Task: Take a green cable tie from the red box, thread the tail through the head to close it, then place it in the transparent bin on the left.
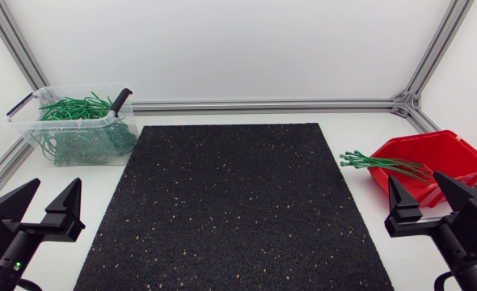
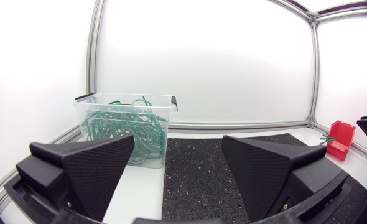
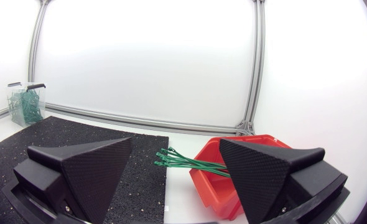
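The red box (image 1: 435, 160) sits at the table's right edge, with straight green cable ties (image 1: 377, 162) sticking out over its left rim toward the mat. In the right wrist view the red box (image 3: 242, 171) and its green ties (image 3: 190, 162) lie just ahead of my right gripper (image 3: 174, 174), which is open and empty. The transparent bin (image 1: 77, 128) at the far left holds several closed green ties. My left gripper (image 1: 51, 204) stands open at the near left corner; the bin (image 2: 129, 127) is ahead of it. My right gripper (image 1: 423, 200) hovers near the red box's front.
A black speckled mat (image 1: 232, 206) covers the table's middle between both grippers. The bin has black latches (image 1: 122, 99) on its rim. Aluminium frame rails (image 1: 263, 105) run along the back and sides.
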You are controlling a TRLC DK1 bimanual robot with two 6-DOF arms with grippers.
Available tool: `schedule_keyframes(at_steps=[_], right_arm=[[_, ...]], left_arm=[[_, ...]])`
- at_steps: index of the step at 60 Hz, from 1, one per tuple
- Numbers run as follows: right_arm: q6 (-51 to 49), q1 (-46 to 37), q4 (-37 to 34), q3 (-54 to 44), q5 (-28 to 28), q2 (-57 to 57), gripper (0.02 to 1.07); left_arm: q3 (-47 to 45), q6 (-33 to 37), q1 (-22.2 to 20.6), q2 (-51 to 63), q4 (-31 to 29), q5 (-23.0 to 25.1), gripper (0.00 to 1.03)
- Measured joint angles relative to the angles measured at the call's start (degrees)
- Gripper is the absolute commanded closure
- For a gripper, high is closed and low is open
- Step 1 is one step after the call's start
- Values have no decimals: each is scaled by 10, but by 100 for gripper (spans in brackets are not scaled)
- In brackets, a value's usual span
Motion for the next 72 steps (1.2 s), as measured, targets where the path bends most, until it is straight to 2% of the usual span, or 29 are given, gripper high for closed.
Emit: schedule_keyframes(at_steps=[31, 40, 54, 61, 72], right_arm=[[0, 2, -19, 16, -3, 0, 5], [-2, 2, -40, 66, -16, 26, 5], [-10, -9, -70, 187, -41, 164, 6], [-64, -25, -113, 249, -55, 230, 6], [-229, -51, -228, 368, -65, 367, 9]], left_arm=[[0, 0, 0, 0, 0, 0, 5], [0, 0, 0, 0, 0, 0, 5], [0, 0, 0, 0, 0, 0, 5], [0, 0, 0, 0, 0, 0, 5], [0, 0, 0, 0, 0, 0, 5]])
